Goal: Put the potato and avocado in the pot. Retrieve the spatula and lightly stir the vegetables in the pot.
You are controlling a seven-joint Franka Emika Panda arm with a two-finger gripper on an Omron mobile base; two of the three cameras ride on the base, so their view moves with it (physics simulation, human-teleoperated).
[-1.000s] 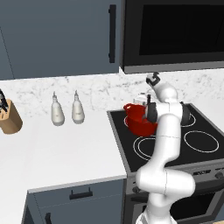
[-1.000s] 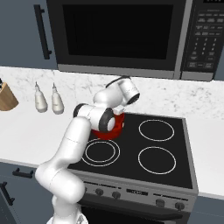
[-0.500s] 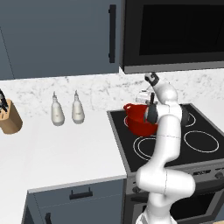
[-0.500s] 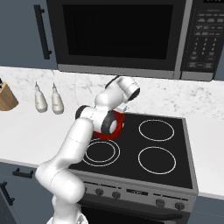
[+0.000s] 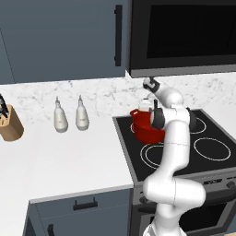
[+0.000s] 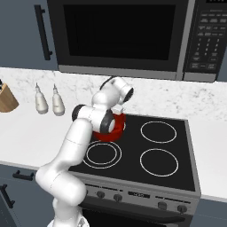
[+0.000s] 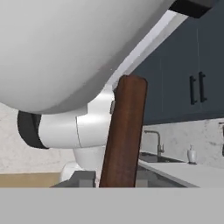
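Kitchen, black stove (image 6: 146, 150). Gripper (image 5: 148, 84) nearly shut on spatula (image 7: 124, 131), pot (image 5: 144, 127) directly below. Judged light, rigid, smooth; grip the handle mid-length.

**Surfaces and finishes around the stove**

The pot (image 5: 146, 130) looks like smooth, bright red enamel with a mild sheen. Under it, the stove top (image 6: 146, 150) is flat black glass, glossy, with thin pale rings. Left of the stove, the counter (image 5: 60, 154) is smooth matt white, and the wall behind it is speckled marble-like stone. The spatula (image 7: 124, 131) handle reads as matt reddish-brown wood. Far left of the stove, the knife block (image 5: 10, 124) is pale wood; two bottles (image 5: 70, 115) look glazed white.
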